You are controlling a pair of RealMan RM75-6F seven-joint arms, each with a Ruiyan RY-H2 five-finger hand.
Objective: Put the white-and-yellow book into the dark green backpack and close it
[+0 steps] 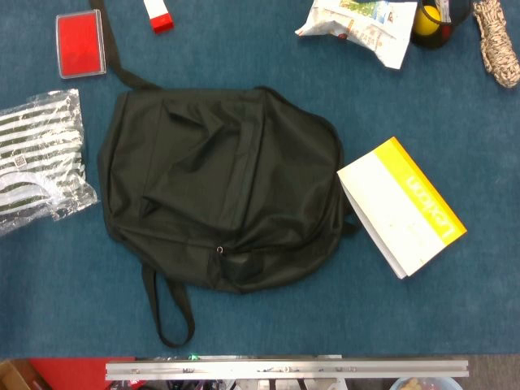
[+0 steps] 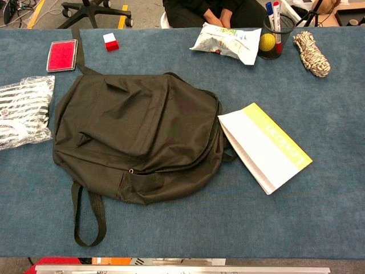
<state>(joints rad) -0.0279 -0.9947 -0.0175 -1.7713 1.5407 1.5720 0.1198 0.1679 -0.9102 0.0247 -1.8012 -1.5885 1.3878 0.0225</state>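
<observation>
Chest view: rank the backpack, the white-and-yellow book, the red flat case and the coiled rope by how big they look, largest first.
1. dark green backpack
2. white-and-yellow book
3. red flat case and coiled rope: they look alike in size, both at the far edge, so I leave them unranked.

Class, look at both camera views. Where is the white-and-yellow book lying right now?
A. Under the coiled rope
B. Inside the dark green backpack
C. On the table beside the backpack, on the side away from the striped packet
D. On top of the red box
C: the white-and-yellow book lies flat on the blue table, one corner reaching the edge of the dark green backpack, opposite the striped packet.
</observation>
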